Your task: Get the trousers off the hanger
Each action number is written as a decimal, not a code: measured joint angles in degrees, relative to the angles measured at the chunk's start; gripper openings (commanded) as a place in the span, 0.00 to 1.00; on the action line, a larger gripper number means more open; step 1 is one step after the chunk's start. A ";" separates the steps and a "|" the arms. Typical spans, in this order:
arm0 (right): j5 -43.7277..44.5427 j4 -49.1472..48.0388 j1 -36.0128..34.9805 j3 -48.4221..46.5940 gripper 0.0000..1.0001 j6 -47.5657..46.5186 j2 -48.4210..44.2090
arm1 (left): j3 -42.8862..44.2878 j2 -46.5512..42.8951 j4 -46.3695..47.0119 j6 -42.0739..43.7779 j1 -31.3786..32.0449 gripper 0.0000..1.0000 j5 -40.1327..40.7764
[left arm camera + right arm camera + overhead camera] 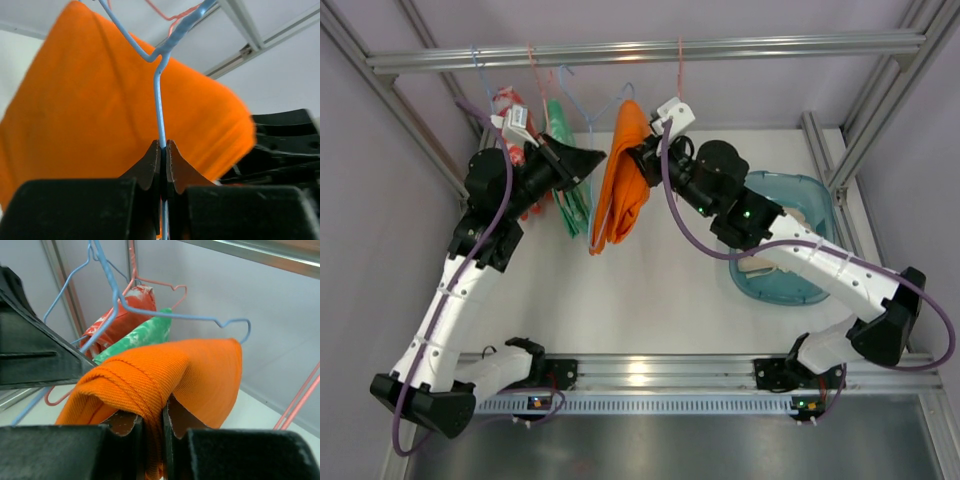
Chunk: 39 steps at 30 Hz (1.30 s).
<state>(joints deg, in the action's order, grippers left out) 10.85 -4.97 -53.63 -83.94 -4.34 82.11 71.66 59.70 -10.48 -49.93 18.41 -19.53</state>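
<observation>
We saw a big white table with a long metal bar high across the back. The left arm and the right arm both reached up toward the middle of that bar, one from each side. A blue-green tub sat on the right side of the table, partly under the right arm. Something pale lay in it, but the arm hid most of it and we could not tell what it was.

The orange trousers hung folded over a blue hanger below the bar, between the two arms. Just to their left hung a green cloth, and next to that a red cloth.

The left gripper was squeezed tight on the thin wire of the blue hanger. The right gripper was pinching a thick fold of the orange trousers between its two fingers.
</observation>
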 measured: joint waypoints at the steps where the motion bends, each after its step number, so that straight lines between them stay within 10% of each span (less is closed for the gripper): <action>1: -0.57 0.50 0.07 -0.28 0.00 0.07 -0.28 | -0.57 -0.07 -0.09 0.44 -0.02 0.00 0.15; 28: -5.97 0.74 0.66 -9.86 0.00 -5.55 -20.31 | -5.81 1.18 -5.11 8.15 0.07 0.00 1.44; 39: -5.35 3.48 17.18 -7.96 0.00 -3.48 -31.69 | -4.44 2.45 -5.64 10.71 1.99 0.00 0.87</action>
<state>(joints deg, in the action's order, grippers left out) 5.50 -1.50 -36.45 -91.90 -7.81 50.41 67.22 62.15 -16.12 -39.22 20.40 -18.65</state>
